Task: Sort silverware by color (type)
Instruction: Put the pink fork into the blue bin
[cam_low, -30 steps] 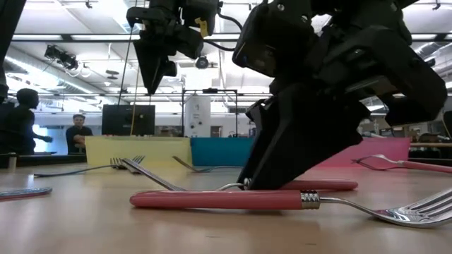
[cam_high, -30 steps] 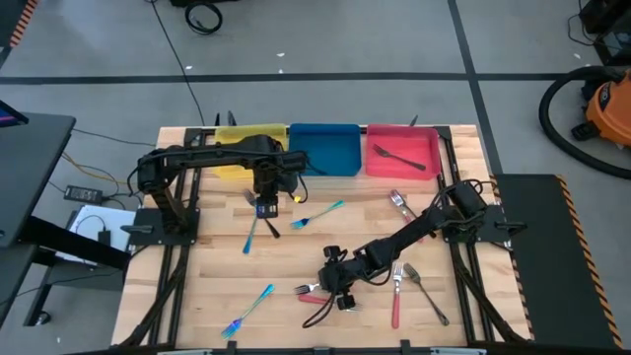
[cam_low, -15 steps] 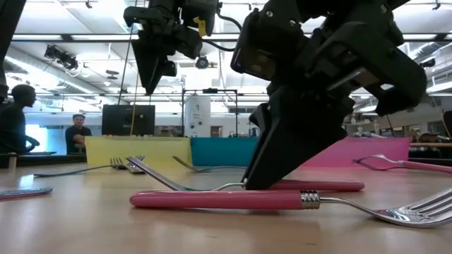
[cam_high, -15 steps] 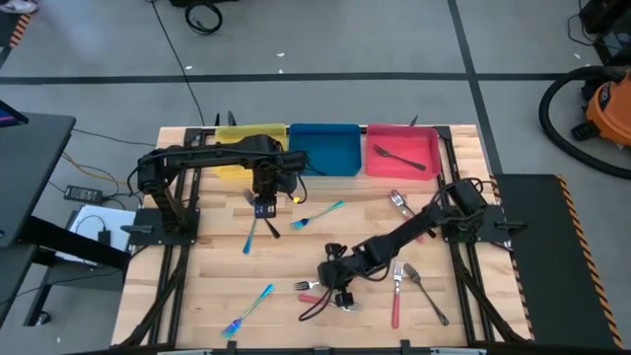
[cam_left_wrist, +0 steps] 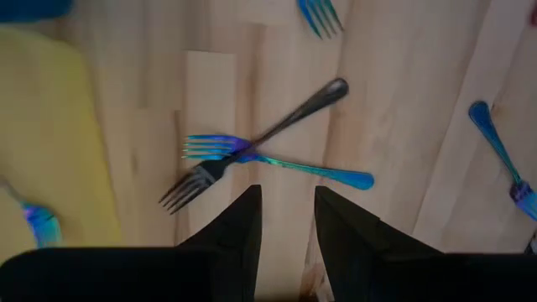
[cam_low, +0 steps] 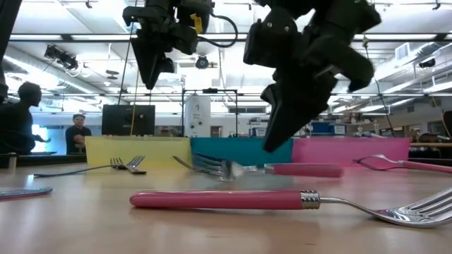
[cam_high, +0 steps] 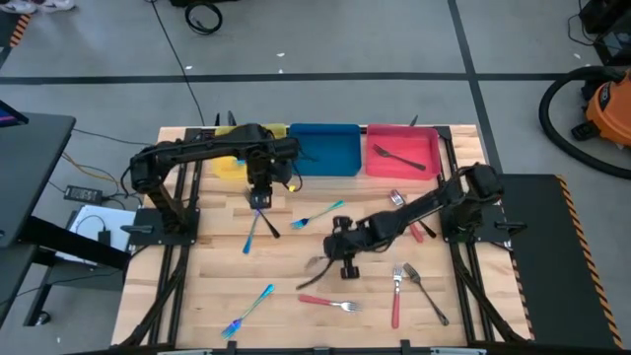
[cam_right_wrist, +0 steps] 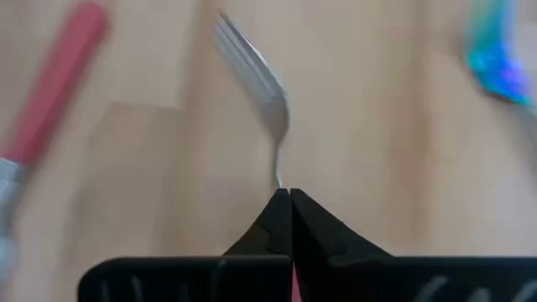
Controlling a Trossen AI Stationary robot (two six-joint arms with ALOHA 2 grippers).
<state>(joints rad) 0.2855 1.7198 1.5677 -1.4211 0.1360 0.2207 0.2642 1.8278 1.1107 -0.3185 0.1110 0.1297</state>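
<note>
Right gripper (cam_right_wrist: 289, 195) jaws pinched shut on a fork (cam_right_wrist: 256, 75), handle hidden. Left gripper (cam_left_wrist: 285, 201) jaws narrowly parted, empty, frame centre-left.

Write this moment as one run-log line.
right end effector: shut on red-handled fork, lifted | left end effector: open above crossed forks

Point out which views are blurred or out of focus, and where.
Right wrist view: the red handle and a blue utensil smear out of focus, the held fork softly blurred. Low view: the near red-handled fork is soft. High view: evenly lit and sharp.
</note>
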